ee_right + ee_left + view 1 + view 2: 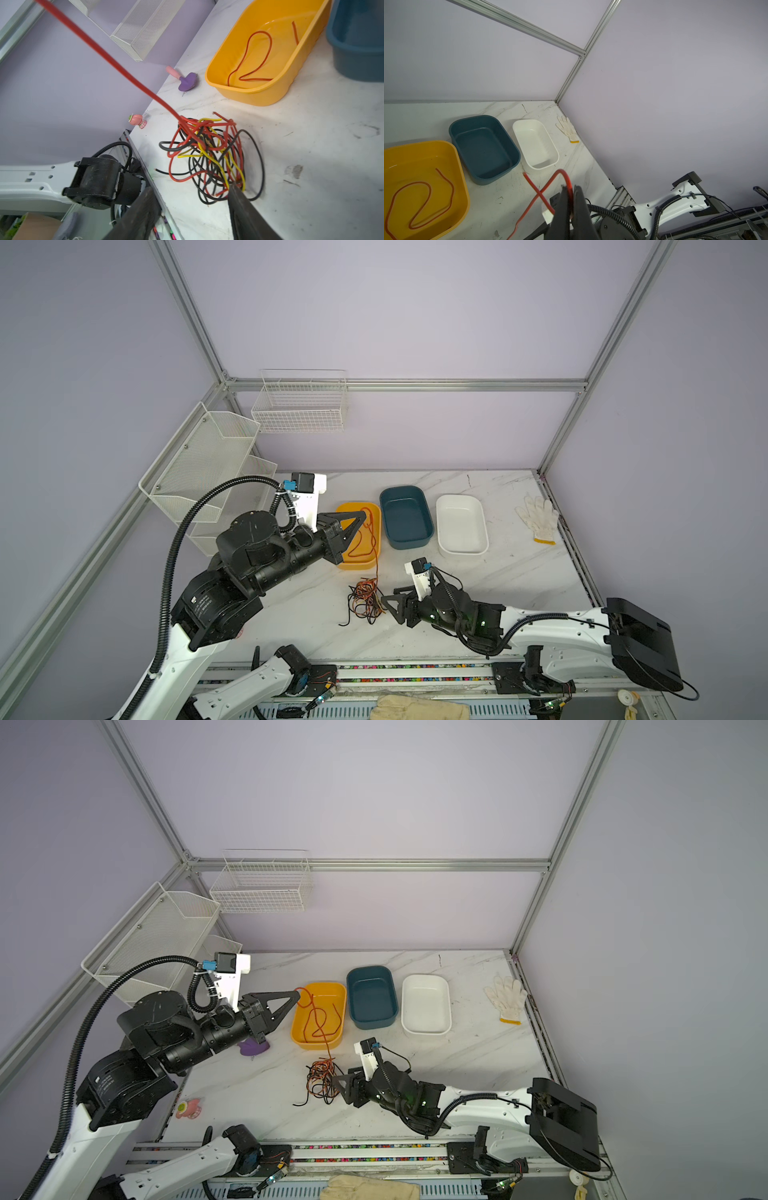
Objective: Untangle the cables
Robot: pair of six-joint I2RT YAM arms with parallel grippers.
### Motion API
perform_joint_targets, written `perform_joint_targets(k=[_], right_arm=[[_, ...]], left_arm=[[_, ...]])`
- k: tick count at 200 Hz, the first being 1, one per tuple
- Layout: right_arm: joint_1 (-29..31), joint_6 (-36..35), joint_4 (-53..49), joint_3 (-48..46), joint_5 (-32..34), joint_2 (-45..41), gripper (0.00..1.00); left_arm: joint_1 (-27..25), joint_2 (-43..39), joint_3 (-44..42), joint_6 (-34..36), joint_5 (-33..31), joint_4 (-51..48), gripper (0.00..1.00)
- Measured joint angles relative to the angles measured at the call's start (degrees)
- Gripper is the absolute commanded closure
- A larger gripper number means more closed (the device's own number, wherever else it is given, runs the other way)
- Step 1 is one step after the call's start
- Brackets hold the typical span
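The cables (365, 599) (322, 1079) lie in a knotted heap of red, black and yellow wires (209, 153) on the marble table. One red cable (377, 556) (104, 54) rises taut out of the heap to my left gripper (362, 514) (297, 995), which is shut on it (572, 187) above the yellow bin (353, 565) (463, 187). Another red cable (318, 1023) (257, 56) lies looped inside that bin. My right gripper (388, 598) (190, 188) stands open, above the table just right of the heap. Neither finger (239, 199) touches the heap.
A blue bin (409, 545) and a white bin (461, 549) stand right of the yellow one. A white glove (538, 516) lies at the far right. A purple toy (252, 1047) and a pink toy (189, 1107) sit near the left edge. Wire baskets (299, 406) hang on the walls.
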Motion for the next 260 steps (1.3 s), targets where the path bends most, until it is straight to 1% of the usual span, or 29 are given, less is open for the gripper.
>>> perform_joint_targets(k=[19,34,58,87,114,139,172,209,260], right_arm=[[1.27,6.25,1.97,0.28,1.31,2.84,0.40],[2.49,10.93,3.56,-0.22,2.73,3.43,0.40],[6.84,17.05,6.82,0.37,6.49,4.37,0.40],[10.27,23.96,7.69,3.82,10.19,8.11,0.40],[11.28,31.52,8.39,3.52,13.60,10.88,0.41],[13.46,36.33,7.26,3.41,17.11,12.48,0.40],[15.28,39.28,6.84,4.46,20.41,14.38,0.43],[15.23,40.39,6.80,5.49,23.08,16.13,0.46],[14.29,40.57,6.80,6.88,24.76,16.70,0.46]], left_arm=[[0.00,0.79,-1.40,-0.52,-1.01,1.44,1.00],[0.00,1.33,-2.78,-1.33,-1.95,2.80,1.00],[0.00,2.56,-5.25,-2.82,-3.13,4.92,1.00],[0.00,2.89,-6.78,-4.20,-3.85,6.97,1.00],[0.00,2.54,-7.17,-4.59,-4.44,8.15,1.00],[0.00,1.84,-7.69,-4.66,-4.96,8.90,1.00],[0.00,1.40,-8.24,-5.05,-5.27,9.70,1.00],[-0.02,1.09,-8.98,-5.57,-5.27,10.05,1.00],[0.00,0.87,-9.09,-5.90,-5.14,10.21,1.00]])
